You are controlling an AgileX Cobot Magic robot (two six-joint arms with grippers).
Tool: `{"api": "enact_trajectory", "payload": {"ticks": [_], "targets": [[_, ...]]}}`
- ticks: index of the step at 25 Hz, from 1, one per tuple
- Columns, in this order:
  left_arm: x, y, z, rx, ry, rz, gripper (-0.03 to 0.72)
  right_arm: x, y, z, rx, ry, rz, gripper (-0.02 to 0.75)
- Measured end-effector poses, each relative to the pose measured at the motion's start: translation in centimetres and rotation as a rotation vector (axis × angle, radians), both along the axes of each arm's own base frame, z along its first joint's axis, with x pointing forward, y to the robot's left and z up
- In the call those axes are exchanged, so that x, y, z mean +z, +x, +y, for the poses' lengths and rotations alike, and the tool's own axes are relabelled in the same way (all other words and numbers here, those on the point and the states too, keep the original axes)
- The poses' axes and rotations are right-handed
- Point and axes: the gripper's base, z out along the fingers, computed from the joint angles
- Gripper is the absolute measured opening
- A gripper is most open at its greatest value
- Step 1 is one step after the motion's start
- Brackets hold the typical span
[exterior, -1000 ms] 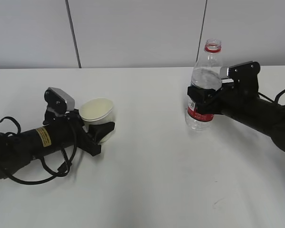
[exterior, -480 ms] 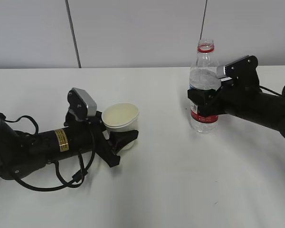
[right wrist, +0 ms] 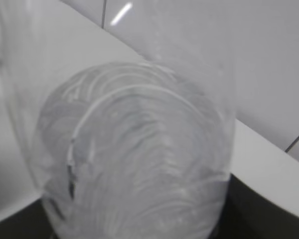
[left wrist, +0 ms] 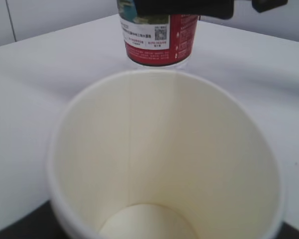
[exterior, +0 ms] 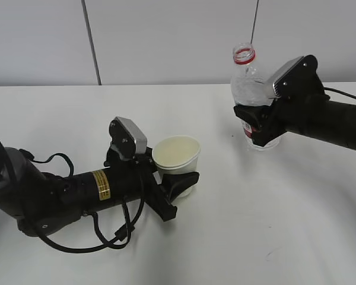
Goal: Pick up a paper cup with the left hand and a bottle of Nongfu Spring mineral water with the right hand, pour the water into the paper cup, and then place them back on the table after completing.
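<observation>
Gripping the paper cup [exterior: 177, 156] between its black fingers, the left tool [exterior: 179, 183] holds it upright above the white desk [exterior: 225, 225], the cup sitting at the tool's front end with its open mouth facing up. In the left wrist view the cup [left wrist: 164, 159] fills the frame and its inside looks dry and empty; straight ahead of it stands the red-labelled lower part of the water bottle [left wrist: 158, 32].

The right tool [exterior: 256, 122] is clamped around the middle of the Nongfu Spring bottle [exterior: 249, 95], which leans slightly with its uncapped, red-ringed neck tipped toward the left tool's side. The bottle's base looks just clear of the desk, though I cannot tell for sure. The right wrist view shows the clear bottle close up, with the black fingers at the bottom corners. Cup and bottle are well apart.
</observation>
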Motion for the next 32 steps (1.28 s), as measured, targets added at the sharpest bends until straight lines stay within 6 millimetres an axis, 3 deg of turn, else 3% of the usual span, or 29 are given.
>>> {"api": "enact_trajectory", "payload": {"ticks": [9, 32], "targets": [[0.0, -0.9, -1.2, -0.032, -0.003, 0.002, 0.393, 0.0, -0.1, 0.5, 0.177, -0.280, -0.156, 0.389], [0.1, -1.7, -2.4, -0.041, -0.031, 0.043, 0.393, 0.5, 0.3, 0.6, 0.300, -0.635, -0.407, 0.387]]}}
